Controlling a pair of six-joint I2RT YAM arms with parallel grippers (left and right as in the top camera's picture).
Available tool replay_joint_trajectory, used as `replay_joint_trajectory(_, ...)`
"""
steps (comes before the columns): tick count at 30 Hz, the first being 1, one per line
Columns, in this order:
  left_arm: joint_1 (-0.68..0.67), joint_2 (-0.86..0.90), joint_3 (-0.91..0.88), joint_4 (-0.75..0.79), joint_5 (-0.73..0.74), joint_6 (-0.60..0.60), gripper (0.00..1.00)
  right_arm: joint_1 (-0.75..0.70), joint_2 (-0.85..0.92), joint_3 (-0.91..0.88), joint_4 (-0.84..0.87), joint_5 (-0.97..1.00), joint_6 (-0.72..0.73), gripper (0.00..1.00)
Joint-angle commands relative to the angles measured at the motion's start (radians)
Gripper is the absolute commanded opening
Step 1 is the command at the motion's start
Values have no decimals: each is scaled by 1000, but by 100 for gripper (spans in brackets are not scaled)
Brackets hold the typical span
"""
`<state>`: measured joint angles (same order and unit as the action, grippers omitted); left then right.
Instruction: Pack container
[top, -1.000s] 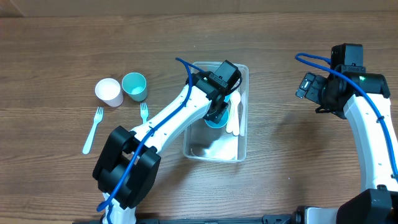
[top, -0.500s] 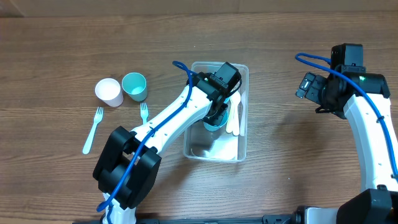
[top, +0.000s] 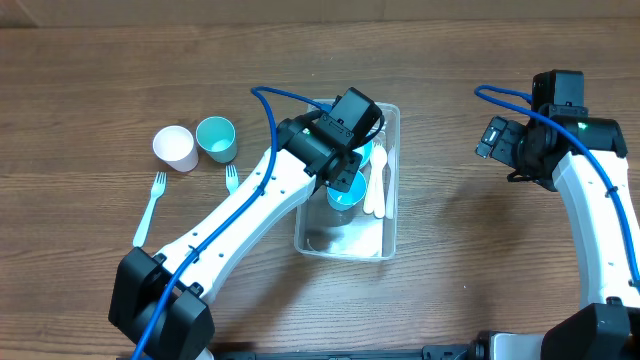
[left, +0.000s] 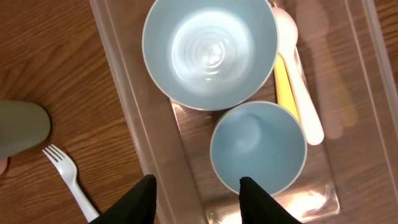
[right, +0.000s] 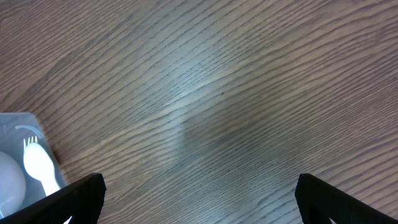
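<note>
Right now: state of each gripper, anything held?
Left gripper: open, holding nothing, above the container near the teal cup.
Right gripper: open wide, holding nothing, over the table.

Left arm (top: 240, 215): reaches from the near left corner up and across to the container (top: 392, 215); long and nearly straight

Left wrist (top: 318, 148): over the far half of the container; tipped down toward the inside

Left gripper (left: 199, 202): hangs above the container's left wall; fingers (left: 144, 200) apart; nothing held between them

Right arm (top: 600, 230): stands well to the right of the container; bends over at the top

Right gripper (right: 198, 199): well apart from the container, on its right side; fingers spread very wide; holds nothing
</note>
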<state>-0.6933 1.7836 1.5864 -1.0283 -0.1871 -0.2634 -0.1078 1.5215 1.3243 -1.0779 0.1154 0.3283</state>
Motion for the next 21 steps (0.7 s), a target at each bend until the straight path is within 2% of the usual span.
replay_joint_trajectory(1,-2,0,-1,-23,24,-15,39,0,-24,22,2,7,-2,100)
replay_joint_trajectory(2,-2,2,-1,-27,23,-29,34,0,-24,22,2,7,-2,100)
replay_joint_trajectory(4,-2,11,-4,-27,29,-75,13,0,-24,22,2,7,-2,100)
replay_joint_trajectory(6,-2,23,-11,-26,44,-112,4,0,-24,22,2,7,-2,100)
replay_joint_trajectory(9,-2,27,-15,-20,50,-146,4,0,-24,22,2,7,-2,100)
replay_joint_trajectory(14,-4,27,-56,0,51,-219,20,0,-24,22,2,7,-2,100)
replay_joint_trajectory(21,-9,27,-175,114,51,-291,20,0,-24,22,2,7,-2,100)
